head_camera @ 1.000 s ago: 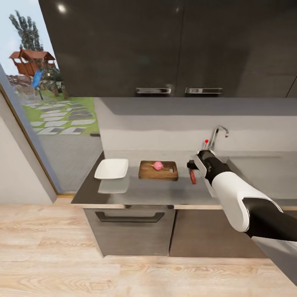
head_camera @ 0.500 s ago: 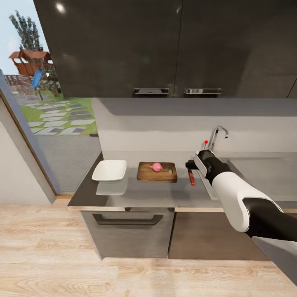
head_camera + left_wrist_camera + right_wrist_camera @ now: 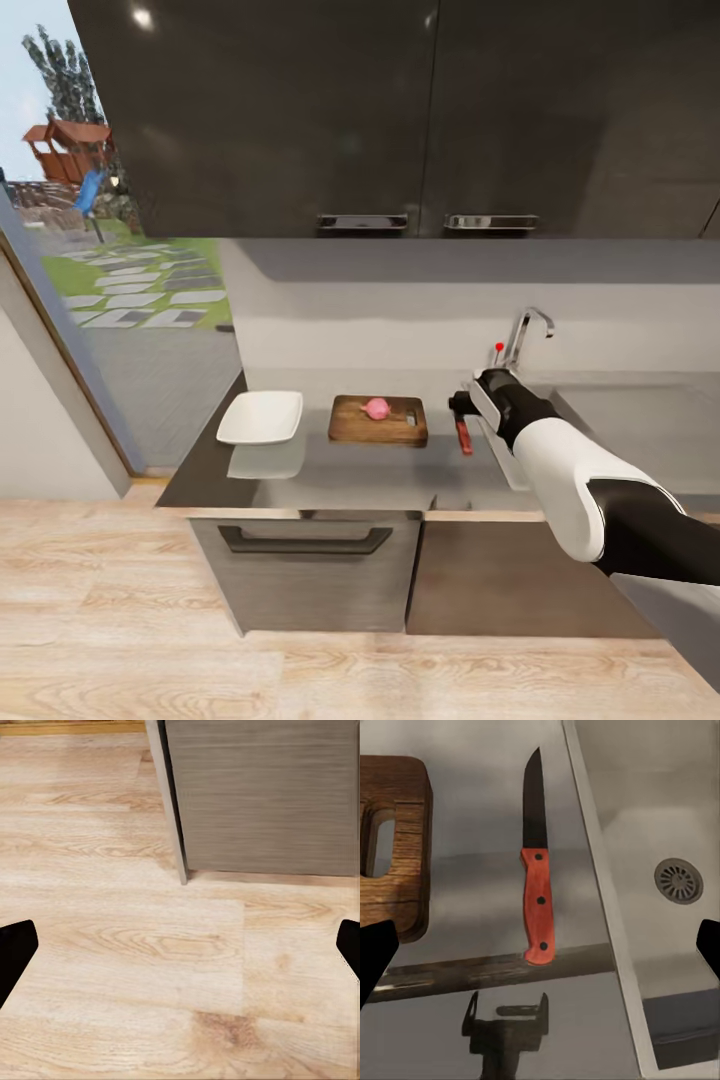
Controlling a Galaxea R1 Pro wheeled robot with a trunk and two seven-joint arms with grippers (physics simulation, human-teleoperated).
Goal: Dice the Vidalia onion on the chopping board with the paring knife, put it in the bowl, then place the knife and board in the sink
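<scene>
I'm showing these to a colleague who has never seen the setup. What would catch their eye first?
Probably the pink onion on the wooden chopping board on the grey countertop, with a white bowl to its left. Next, the red-handled knife lying between board and sink, under the open right gripper.

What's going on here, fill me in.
A robot is getting ready to dice an onion. The onion sits whole on the board. The right gripper hovers open above the knife, which lies on the countertop between the board and the sink. The bowl waits empty beside the board. The left gripper is open, pointing at the floor.
</scene>
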